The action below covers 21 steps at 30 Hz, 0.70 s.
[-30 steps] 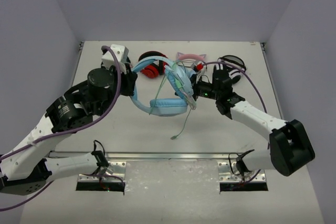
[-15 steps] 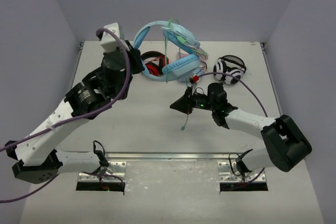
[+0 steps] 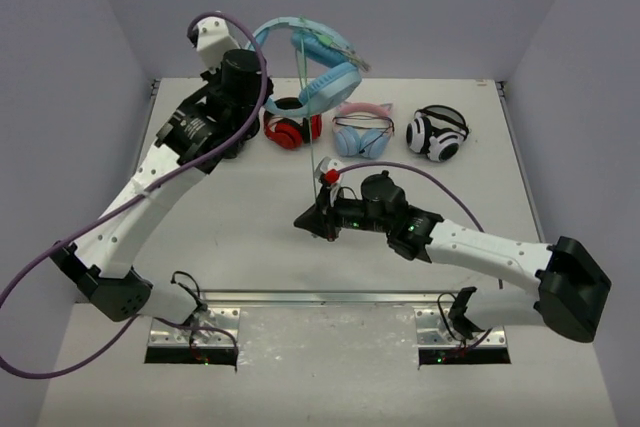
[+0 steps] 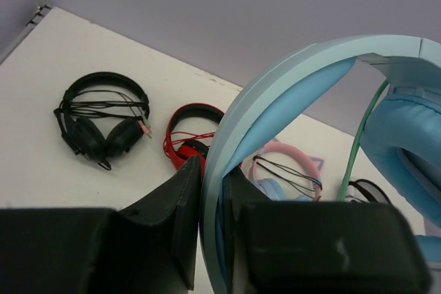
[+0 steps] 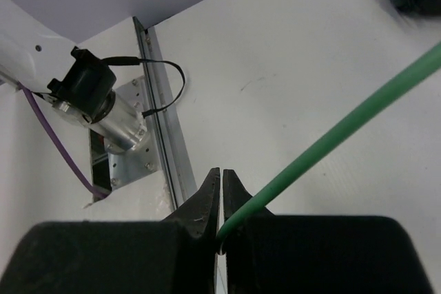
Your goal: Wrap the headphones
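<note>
My left gripper is shut on the smooth blue headband of the light-blue headphones and holds them high above the table's back. One padded cup hangs to its right. In the left wrist view the headband runs between the gripper's jaws, with the cup at the right. The pale-green cable runs straight down from the headphones to my right gripper, well above the table's middle. In the right wrist view that gripper is shut on the cable.
Red headphones, a cat-ear pair with a pink headband and a white-and-black pair lie along the back. A black pair shows in the left wrist view. A metal rail runs along the near edge.
My left arm has lifted the headphones up and toward the back left. My right gripper has moved left and nearer with the cable, which now runs taut and straight.
</note>
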Tool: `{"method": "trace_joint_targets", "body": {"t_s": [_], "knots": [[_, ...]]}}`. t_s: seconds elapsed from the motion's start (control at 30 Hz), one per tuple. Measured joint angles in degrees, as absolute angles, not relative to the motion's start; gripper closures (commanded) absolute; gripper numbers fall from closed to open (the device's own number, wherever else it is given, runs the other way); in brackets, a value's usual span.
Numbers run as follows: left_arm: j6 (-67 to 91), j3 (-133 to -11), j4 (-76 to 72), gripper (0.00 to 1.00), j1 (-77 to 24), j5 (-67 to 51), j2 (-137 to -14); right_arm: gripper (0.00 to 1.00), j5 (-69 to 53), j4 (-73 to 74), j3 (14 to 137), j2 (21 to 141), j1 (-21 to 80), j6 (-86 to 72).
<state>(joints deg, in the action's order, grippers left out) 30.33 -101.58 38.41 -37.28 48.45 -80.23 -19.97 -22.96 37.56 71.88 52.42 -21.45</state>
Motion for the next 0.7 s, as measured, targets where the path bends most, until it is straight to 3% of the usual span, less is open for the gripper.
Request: {"method": "trace_joint_targets", "body": {"t_s": [0.47, 0.7], "knots": [[30.61, -84.23, 35.88, 1.0, -35.09, 54.63, -80.82, 0.99, -10.72, 6.26, 54.35, 68.38, 61.6, -10.26], [27.94, -64.07, 27.07, 0.99, -35.77, 51.09, -74.39, 0.99, -6.39, 25.32, 67.79, 71.11, 61.06, -0.12]]}}
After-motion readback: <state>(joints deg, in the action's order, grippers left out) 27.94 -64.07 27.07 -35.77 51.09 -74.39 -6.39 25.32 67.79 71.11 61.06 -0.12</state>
